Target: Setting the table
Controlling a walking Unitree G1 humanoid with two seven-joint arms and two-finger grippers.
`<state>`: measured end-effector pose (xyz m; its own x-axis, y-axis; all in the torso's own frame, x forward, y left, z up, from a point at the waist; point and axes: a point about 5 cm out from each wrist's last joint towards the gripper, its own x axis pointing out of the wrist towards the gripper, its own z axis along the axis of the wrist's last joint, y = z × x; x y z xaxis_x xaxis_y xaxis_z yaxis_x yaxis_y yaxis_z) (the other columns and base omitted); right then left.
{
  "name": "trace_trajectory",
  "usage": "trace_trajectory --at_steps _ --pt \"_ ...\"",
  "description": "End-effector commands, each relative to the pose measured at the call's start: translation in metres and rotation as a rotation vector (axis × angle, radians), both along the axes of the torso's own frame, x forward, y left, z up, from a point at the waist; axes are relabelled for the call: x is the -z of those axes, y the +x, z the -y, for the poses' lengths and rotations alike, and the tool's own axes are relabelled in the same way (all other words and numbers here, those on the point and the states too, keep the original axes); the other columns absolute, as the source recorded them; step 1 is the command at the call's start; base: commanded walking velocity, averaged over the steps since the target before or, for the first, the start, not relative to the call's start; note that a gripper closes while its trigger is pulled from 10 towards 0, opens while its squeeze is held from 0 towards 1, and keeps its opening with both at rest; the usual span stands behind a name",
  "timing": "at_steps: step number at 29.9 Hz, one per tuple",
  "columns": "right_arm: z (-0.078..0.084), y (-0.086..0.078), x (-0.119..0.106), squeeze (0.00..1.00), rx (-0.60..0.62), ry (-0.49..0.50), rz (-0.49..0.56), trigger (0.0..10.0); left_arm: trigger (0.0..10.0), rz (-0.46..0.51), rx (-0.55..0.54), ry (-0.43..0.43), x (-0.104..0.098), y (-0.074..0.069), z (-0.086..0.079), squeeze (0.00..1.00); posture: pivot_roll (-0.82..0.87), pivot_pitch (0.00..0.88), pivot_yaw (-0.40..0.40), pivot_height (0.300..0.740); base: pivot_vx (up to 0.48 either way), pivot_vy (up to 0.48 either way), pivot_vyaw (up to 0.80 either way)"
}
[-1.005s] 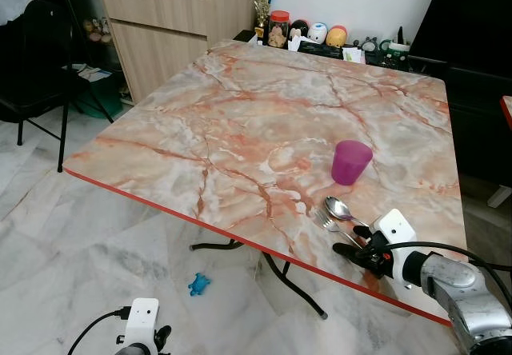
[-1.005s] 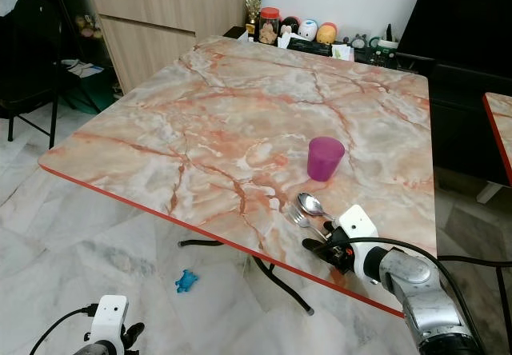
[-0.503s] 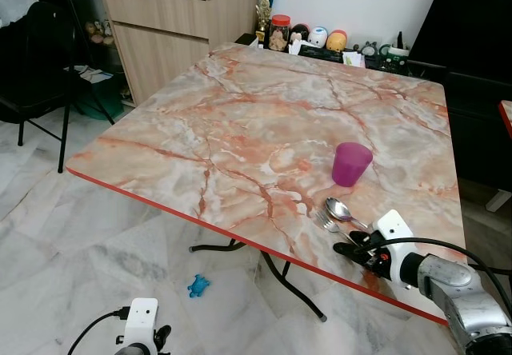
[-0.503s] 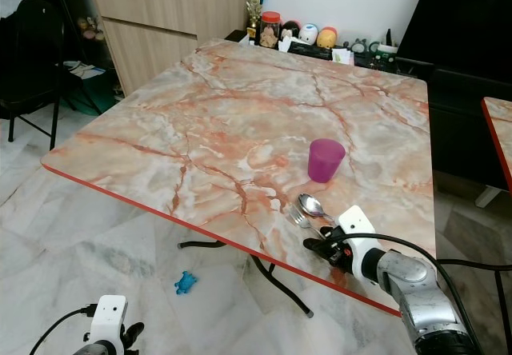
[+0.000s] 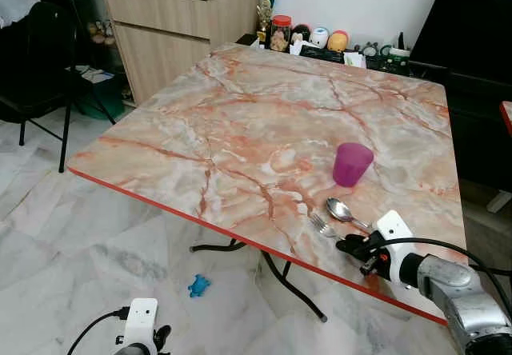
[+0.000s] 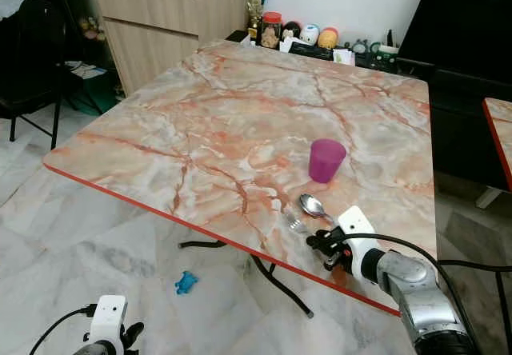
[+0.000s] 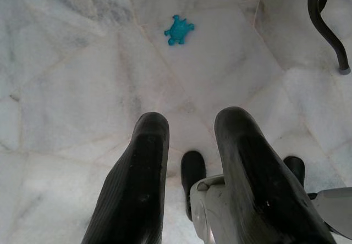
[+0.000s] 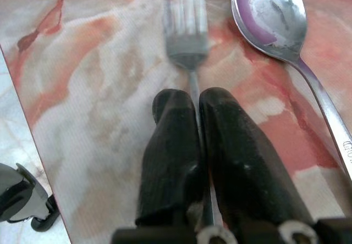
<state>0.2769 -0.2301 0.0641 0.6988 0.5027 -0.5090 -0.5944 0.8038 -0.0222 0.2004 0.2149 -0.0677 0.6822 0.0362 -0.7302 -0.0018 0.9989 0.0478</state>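
Marble-patterned in pink and grey with a red edge, the table (image 5: 240, 123) fills the left eye view. Near its front right corner stands a purple cup (image 5: 352, 164), and just in front of the cup lie a spoon (image 5: 340, 209) and a fork (image 5: 322, 225) side by side. The right gripper (image 5: 346, 246) sits low over the tabletop at the fork's handle end, its silver arm reaching in from the right. A blue toy (image 5: 199, 285) lies on the pale marble floor under the table, and the left arm hangs idle below the table edge.

From the left wrist view, the left gripper (image 7: 190, 139) points down at the floor, its two black fingers spread apart with nothing between them; the blue toy lies ahead of them.

Up close in the right wrist view, the right gripper's fingers (image 8: 176, 139) are pinched together on the fork's thin handle, the tines resting on the table ahead. The spoon lies just beside the fork, apart from the fingers.
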Motion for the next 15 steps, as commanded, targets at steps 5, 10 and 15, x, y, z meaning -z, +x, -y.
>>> trace_trajectory --at_steps 5,10,15 --pt "-0.001 0.001 0.002 0.00 0.015 -0.010 -0.006 0.0 10.0 -0.010 -0.007 0.011 0.001 -0.002 -0.003 0.00 0.12 0.000 -0.038 0.728 0.000 0.000 0.00" --pt "-0.004 0.003 -0.001 0.00 0.009 -0.005 0.012 0.0 10.0 -0.009 -0.005 0.015 0.000 -0.001 -0.004 0.00 0.12 0.000 -0.036 0.728 0.000 0.000 0.00" --pt "-0.021 0.008 -0.005 0.00 0.007 0.016 0.081 10.0 10.0 -0.012 0.006 0.024 0.000 -0.002 -0.003 0.00 0.11 0.000 -0.034 0.728 0.000 0.000 0.00"
